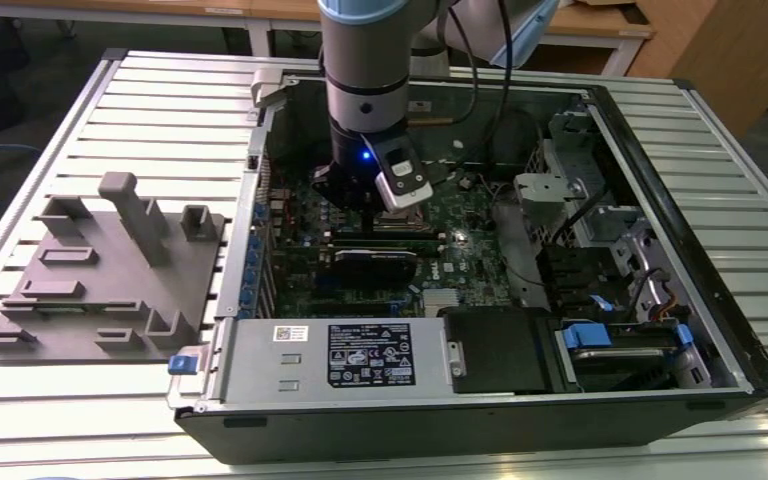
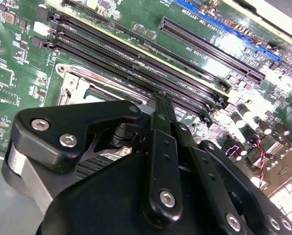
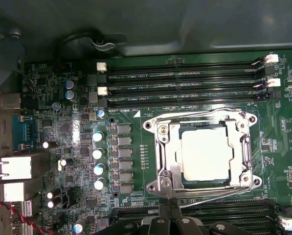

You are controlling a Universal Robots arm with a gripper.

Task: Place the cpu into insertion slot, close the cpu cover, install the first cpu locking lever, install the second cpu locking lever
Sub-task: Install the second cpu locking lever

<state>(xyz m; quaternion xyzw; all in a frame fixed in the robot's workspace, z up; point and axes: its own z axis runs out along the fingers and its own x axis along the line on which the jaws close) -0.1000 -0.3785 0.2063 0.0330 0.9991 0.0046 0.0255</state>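
While low beside the cpu cover (image 3: 166, 147), pincer (image 3: 173, 208) clenched, empty; cpu (image 3: 207, 155) beneath that cover.

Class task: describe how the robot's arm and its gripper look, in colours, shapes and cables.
The arm is a round silver-grey column with pale blue joint caps and dark cables alongside. The gripper is matte black, built from flat linkage bars joined by silver screws, on a grey metal body.

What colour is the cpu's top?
Pale silver-grey; the cpu shows best in the first wrist view.
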